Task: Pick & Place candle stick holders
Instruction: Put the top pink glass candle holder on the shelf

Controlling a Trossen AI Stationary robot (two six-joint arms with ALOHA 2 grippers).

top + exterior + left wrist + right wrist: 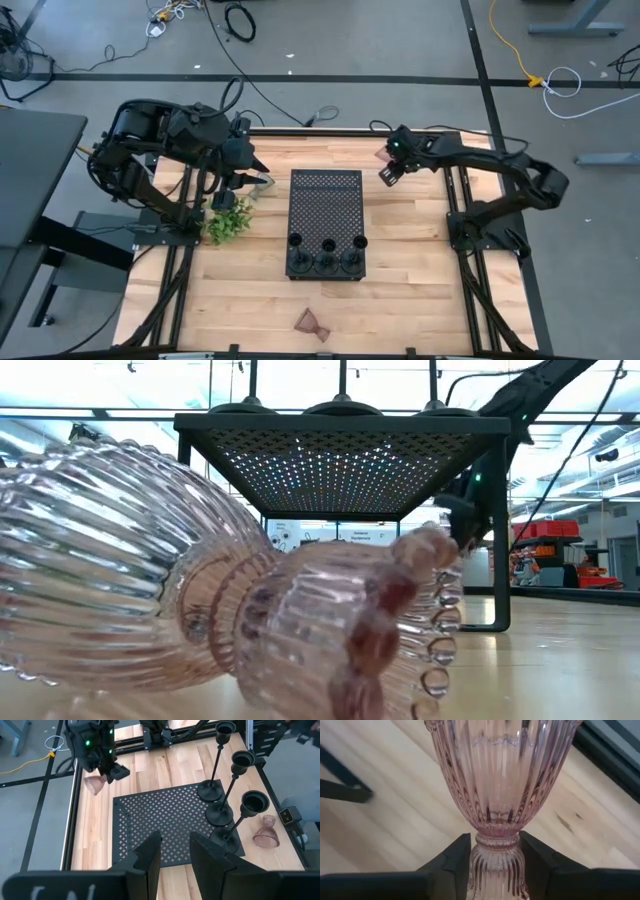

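Three black candle stick holders (pixel 325 258) stand on their disc bases at the near end of the black perforated tray (pixel 325 200); the left wrist view shows them too (pixel 220 812). My right gripper (pixel 388 170) is beyond the tray's far right corner, shut on a pink ribbed glass cup (pixel 94 784). A second pink cup (pixel 313 324) lies on its side near the table's near edge and fills the low view (pixel 200 610). My left gripper (pixel 175 845) hangs high over the table's left side, open, with nothing between its fingers. My right gripper pinches the pink cup's narrow waist (pixel 495 840) between its two fingers (pixel 452 857), one on each side. The fingers slant steeply down from the table's right side. The cup's wide bowl (pixel 500 770) reaches out past the fingertips, and the cup looks clear of the table.
A green leafy sprig (pixel 230 222) lies left of the tray. A greenish glass piece (pixel 262 181) shows beside my left gripper in the high view. The tray stands raised on legs (pixel 497 540). Bare wood lies to the tray's right and near side.
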